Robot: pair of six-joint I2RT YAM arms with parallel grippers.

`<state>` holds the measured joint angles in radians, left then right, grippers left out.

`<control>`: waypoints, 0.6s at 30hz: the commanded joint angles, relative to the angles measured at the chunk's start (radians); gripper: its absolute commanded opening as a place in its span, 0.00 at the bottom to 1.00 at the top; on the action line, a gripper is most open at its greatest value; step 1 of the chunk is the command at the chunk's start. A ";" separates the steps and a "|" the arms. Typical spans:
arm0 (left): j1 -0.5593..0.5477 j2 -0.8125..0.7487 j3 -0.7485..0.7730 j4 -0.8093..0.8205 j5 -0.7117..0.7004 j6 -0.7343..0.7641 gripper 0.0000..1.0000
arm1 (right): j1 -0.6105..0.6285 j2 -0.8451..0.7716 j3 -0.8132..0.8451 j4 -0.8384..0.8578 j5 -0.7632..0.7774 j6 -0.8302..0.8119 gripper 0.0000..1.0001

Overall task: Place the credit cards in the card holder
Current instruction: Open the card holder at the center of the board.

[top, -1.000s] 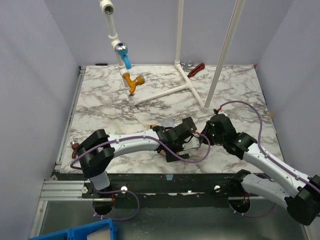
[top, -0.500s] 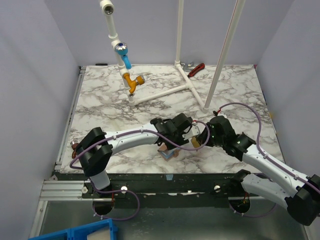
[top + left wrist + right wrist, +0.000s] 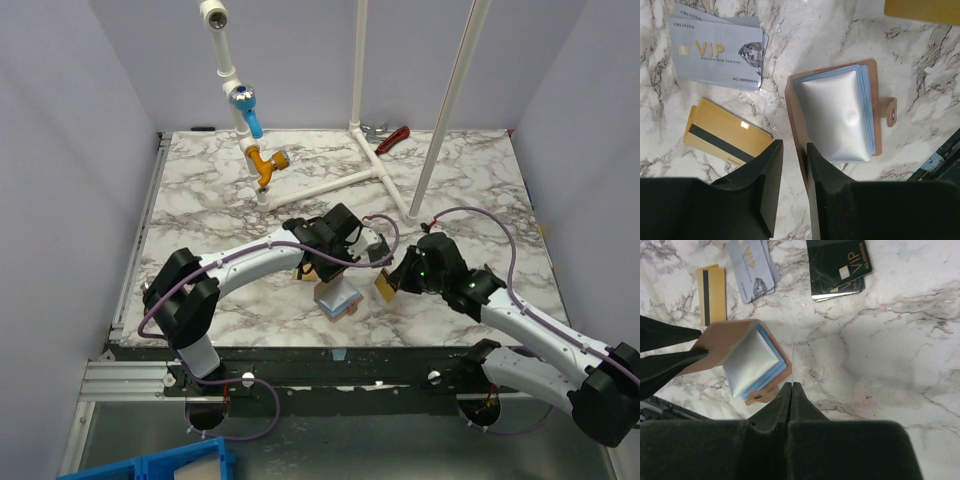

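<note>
Now left claw (image 3: 792, 150) part open around card holder (image 3: 840, 120) cover; right claw (image 3: 791, 386) pinching gold card (image 3: 384, 288) just beside.

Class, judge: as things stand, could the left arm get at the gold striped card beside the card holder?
Probably not yet. The gold striped card lies uncovered nearby, but the left gripper is part open around the card holder's cover, so it must move clear first.

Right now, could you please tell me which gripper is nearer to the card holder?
Left. The left gripper is part open around the raised cover of the card holder; the right gripper hangs just beside its clasp edge, holding a gold card.
</note>
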<state>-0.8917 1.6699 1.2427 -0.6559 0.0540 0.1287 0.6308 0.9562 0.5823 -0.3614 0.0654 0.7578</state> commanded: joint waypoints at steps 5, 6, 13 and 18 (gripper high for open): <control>0.077 -0.019 -0.080 -0.011 0.137 -0.042 0.24 | 0.001 0.045 0.002 0.113 -0.161 -0.028 0.01; 0.094 -0.014 -0.081 -0.012 0.158 -0.049 0.23 | 0.001 0.047 0.015 0.124 -0.177 -0.031 0.01; 0.217 0.013 -0.093 0.001 0.399 -0.137 0.21 | 0.009 0.087 0.048 0.192 -0.288 0.002 0.01; 0.254 0.026 -0.127 0.043 0.578 -0.218 0.18 | 0.032 0.102 0.057 0.228 -0.360 -0.017 0.01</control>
<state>-0.6518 1.6730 1.1538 -0.6495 0.4065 -0.0029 0.6449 1.0416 0.6094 -0.1940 -0.1959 0.7540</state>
